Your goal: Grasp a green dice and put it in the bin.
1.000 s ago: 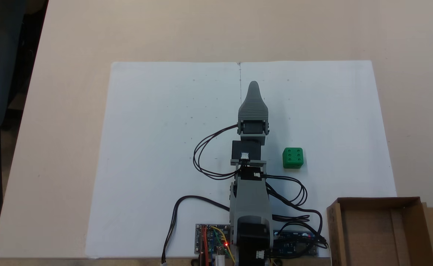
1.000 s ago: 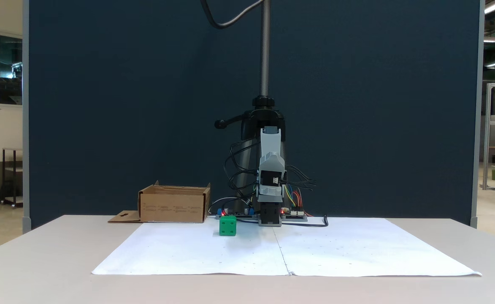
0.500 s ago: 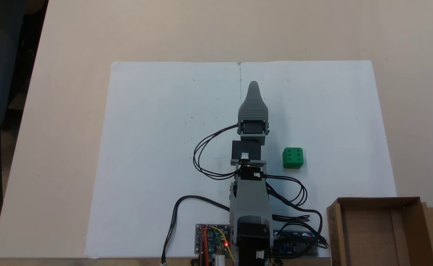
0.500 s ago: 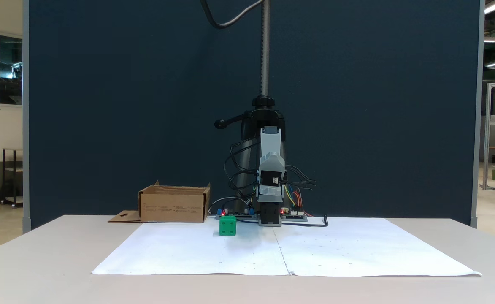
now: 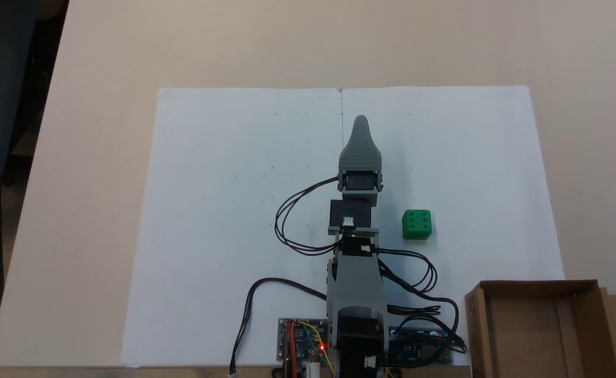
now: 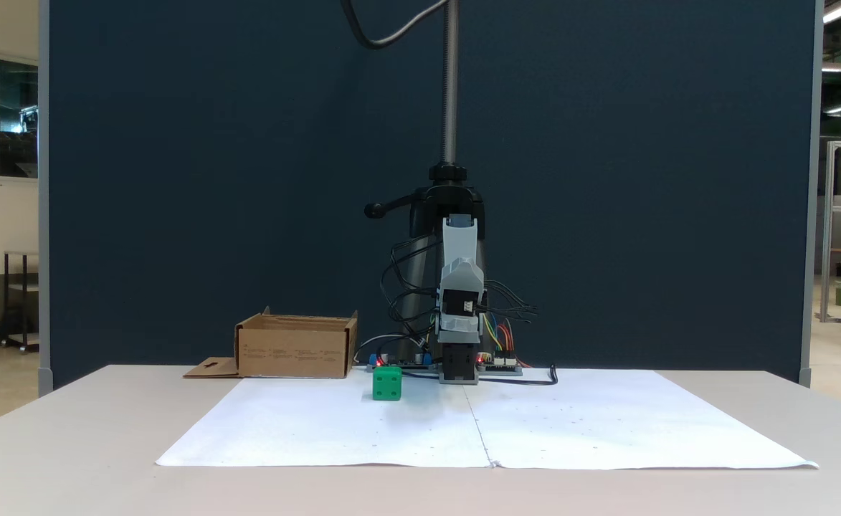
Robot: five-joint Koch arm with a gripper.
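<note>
green dice (image 5: 417,224) sits flat on the white paper sheet (image 5: 223,210), six-pip face up, edges roughly square to the sheet. also seen in a fixed view from the front (image 6: 387,383), resting on the paper, nothing touching it.

key relation: in the top-down fixed view the dice lies to the right of the arm (image 5: 357,252), level w/ the wrist section, i.e. back toward the base from the pincer (image 5: 361,122) tip. pincer points straight up-frame along the paper's centre fold, so dice is behind and off to the side of the tip, well apart. a cube, so no long axis to line up with.

pincer state: jaws stacked one behind the other in both fixed views, one tip showing — cannot tell if parted or closed. nothing seen held in it.

bin (image 5: 541,328): open cardboard box at bottom-right corner of the top-down view, overlapping the paper's corner, same side as the dice, nearer the base. empty as far as visible. front view shows it (image 6: 295,347) at left, behind the dice.

judgement: grasp not yet begun; next move needs the arm to swing toward the dice side and pull in.
</note>
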